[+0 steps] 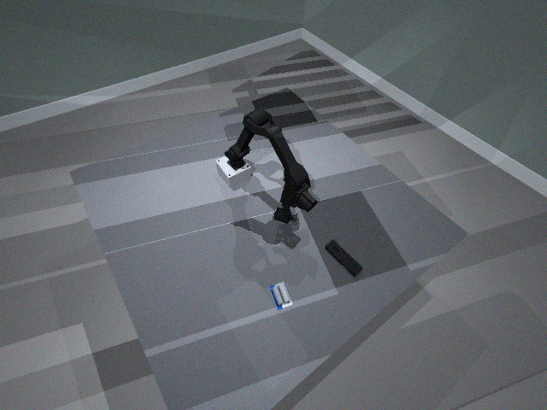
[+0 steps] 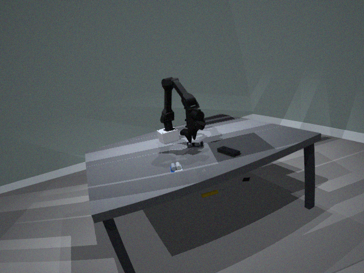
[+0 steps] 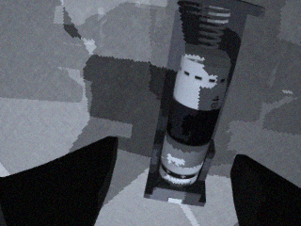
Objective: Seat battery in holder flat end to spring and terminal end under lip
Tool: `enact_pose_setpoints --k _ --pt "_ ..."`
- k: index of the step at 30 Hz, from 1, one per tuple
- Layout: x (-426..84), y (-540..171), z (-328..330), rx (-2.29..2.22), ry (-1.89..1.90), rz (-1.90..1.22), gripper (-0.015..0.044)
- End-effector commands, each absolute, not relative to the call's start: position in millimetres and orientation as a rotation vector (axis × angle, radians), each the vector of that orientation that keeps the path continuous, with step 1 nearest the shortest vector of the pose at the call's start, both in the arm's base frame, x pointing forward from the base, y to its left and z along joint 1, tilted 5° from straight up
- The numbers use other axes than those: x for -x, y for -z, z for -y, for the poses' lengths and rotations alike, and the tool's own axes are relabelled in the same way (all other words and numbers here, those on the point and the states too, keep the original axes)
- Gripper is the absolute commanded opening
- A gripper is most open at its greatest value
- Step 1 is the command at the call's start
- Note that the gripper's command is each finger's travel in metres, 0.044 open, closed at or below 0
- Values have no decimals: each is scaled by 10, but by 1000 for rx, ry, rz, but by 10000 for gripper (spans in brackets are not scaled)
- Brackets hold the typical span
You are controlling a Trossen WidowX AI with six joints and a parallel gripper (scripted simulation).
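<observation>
In the wrist view the battery (image 3: 191, 116), a cylinder with light and dark bands, lies lengthwise in the dark holder (image 3: 233, 82). One end is by the coiled spring (image 3: 210, 22) at the far end. The other end is at the near lip (image 3: 179, 194). My gripper (image 3: 177, 156) (image 1: 283, 214) (image 2: 192, 141) is open. Its two dark fingers stand apart on either side of the holder, a little above it, and touch nothing. In the top and exterior views the holder (image 2: 201, 144) is a small dark thing on the table under the gripper.
The arm's white base block (image 1: 233, 172) (image 2: 168, 135) stands behind the holder. A flat black block (image 1: 344, 257) (image 2: 228, 151) lies to the right. A small pack of grey cylinders on a blue card (image 1: 281, 295) (image 2: 176, 166) lies nearer the table's front edge.
</observation>
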State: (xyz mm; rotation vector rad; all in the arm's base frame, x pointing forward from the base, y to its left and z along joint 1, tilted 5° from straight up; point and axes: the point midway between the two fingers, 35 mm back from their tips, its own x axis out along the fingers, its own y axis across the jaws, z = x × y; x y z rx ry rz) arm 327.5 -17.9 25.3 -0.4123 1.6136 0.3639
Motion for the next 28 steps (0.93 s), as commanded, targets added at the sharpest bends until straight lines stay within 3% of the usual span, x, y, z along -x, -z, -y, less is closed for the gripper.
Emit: enact_pose_setpoints --k 1,5,28 --pt "-3272 -784 173 417 -352 -1577 353" --pt "-3250 -868 171 417 -352 -1577 440" --pt "-3250 -868 171 417 -352 -1577 440"
